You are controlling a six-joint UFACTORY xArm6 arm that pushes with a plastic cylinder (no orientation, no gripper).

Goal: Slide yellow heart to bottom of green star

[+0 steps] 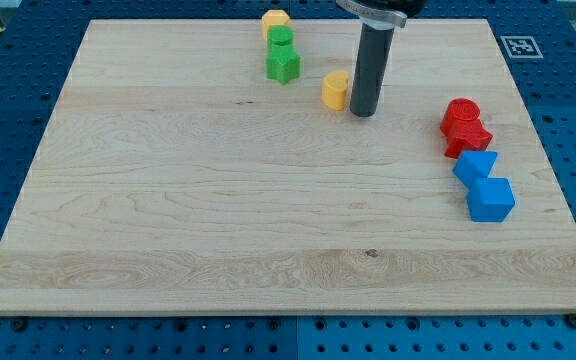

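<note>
Starting nearest the view's bottom: two blue plastic blocks [485, 186] sit at the wooden board's [218, 220] right, two red ones [464, 126] just above. Further up, my tip [363, 112] stands just right of the yellow heart [336, 89], holding nothing. Green star [282, 66] sits up-left of the heart, then a green block [281, 39] and a yellow block [275, 19].

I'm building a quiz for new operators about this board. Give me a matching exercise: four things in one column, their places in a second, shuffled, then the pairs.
Things:
1. yellow heart
2. green star
3. my tip
4. blue blocks

Places:
A. near the view's right edge, below the red blocks
B. just right of the yellow heart
C. between the green star and my tip
D. near the view's top, under a green block

Pairs: 1-C, 2-D, 3-B, 4-A
</note>
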